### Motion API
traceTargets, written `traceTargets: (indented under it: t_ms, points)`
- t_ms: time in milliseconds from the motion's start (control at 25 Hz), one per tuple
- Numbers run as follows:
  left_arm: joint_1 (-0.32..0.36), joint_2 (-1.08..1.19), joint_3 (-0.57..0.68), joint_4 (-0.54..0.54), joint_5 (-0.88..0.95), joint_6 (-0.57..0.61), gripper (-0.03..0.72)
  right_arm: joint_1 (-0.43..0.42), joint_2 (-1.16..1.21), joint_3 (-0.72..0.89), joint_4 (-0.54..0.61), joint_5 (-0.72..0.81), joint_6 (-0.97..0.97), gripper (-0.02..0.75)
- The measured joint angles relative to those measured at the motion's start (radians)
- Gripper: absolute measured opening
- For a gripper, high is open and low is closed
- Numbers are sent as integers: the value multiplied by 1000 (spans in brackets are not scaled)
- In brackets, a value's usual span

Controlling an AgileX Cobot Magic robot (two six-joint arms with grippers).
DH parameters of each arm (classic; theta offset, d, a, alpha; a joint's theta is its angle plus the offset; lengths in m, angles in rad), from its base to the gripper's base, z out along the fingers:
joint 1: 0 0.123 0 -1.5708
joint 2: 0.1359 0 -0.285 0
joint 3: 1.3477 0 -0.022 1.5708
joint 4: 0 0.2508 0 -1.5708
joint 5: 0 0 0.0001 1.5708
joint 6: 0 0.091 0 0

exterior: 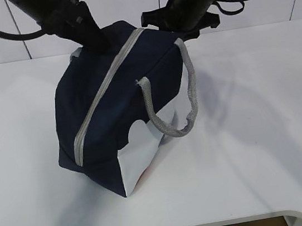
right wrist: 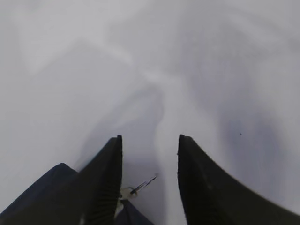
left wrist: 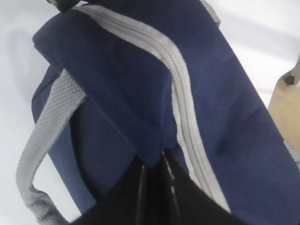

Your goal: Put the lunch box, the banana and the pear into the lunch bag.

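— What carries everything here?
— A plain white desk (exterior: 266, 130), its front edge curving in at the near right corner.
— And what lies directly on it?
— Only the lunch bag (exterior: 106, 113), navy with white lower panels, zipper shut, resting left of centre, towards the front edge.

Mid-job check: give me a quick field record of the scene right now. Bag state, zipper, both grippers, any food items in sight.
lunch bag: on the white table, upright, its far end at the grippers
zipper: shut along the whole visible length
handles: grey webbing, one loop hanging loose on the near side
left gripper: fingers together, pinching the navy fabric beside the zipper
right gripper: fingers apart, nothing between them, table and the bag's navy edge below
lunch box, banana, pear: none visible in any view; whether they are inside the bag cannot be told
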Motion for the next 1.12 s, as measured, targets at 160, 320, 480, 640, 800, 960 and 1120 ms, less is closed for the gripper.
traceTargets:
  t_ms: [160, 320, 480, 640, 800, 960, 1120]
  points:
    - [0, 0, 0, -6, 0, -6, 232, 0, 0, -81, 0, 113, -26, 341]
    - [0, 0, -2, -3, 0, -51, 455, 0, 0, -196, 0, 271, -66, 344]
    - [0, 0, -12, 51, -2, -124, 503, 0, 0, -323, 13, 420, -115, 344]
    - [0, -6, -12, 172, -2, -233, 492, 0, 0, -421, 13, 483, -151, 344]
    - [0, -48, -12, 265, -2, -316, 486, 0, -22, -432, 39, 496, -191, 344]
    - [0, -93, -12, 283, -2, -381, 486, 0, -68, -427, 72, 500, -199, 344]
    - [0, -169, 42, 289, -2, -435, 486, 0, -163, -326, 98, 500, -236, 344]
